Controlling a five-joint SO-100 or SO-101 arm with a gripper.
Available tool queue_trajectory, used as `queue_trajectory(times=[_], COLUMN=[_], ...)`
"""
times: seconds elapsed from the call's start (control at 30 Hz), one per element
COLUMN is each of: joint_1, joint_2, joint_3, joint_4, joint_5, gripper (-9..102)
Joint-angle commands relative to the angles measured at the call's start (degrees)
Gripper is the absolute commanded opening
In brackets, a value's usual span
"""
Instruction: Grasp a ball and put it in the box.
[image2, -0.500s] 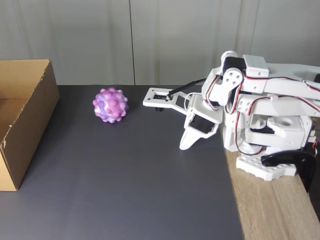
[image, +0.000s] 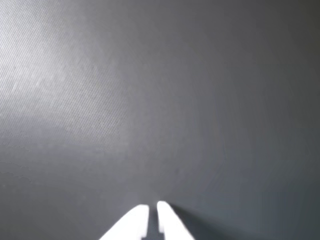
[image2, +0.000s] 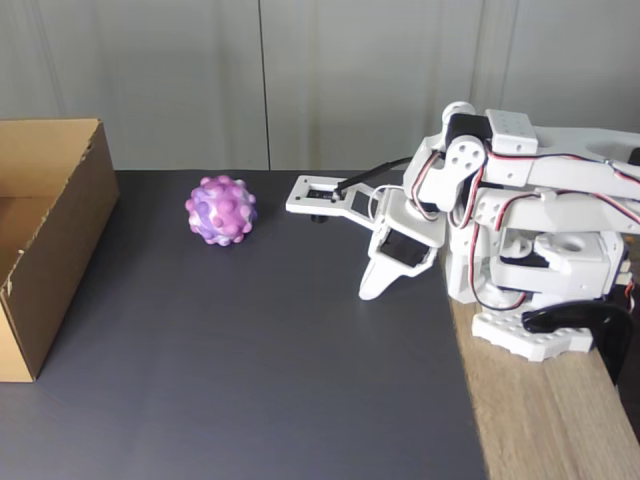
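Gripper (image2: 372, 290) tips nearly together, empty. Ball (image2: 221, 210) sits on the mat (image2: 250, 380) at the gripper's 10 o'clock, box (image2: 45, 250) at 9 o'clock.

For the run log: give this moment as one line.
white two-finger gripper: shut, tip down near dark mat | pink-purple bumpy ball: on mat, untouched | brown cardboard box: open, left of ball

No text, label, brand, number or sign can be read in either view. The plain brown corrugated cardboard box (image2: 45, 235) is seen with unprinted walls, and no marking is made out on the pink and purple bumpy ball (image2: 221, 210). The white plastic robot arm (image2: 500, 230) carries no legible lettering, and the dark grey matte surface (image2: 250, 350) is seen unmarked.
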Motion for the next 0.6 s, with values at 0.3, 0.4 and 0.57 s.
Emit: queue_trajectory(times=[0.3,0.4,0.57], joint_1=[0.62,0.62,0.62], joint_2=[-0.35,-0.35,-0.35], joint_3=[0.35,0.35,0.35], joint_4=[1.05,1.05,1.05], joint_5=[-0.09,-0.09,-0.09], gripper=[3,3,3])
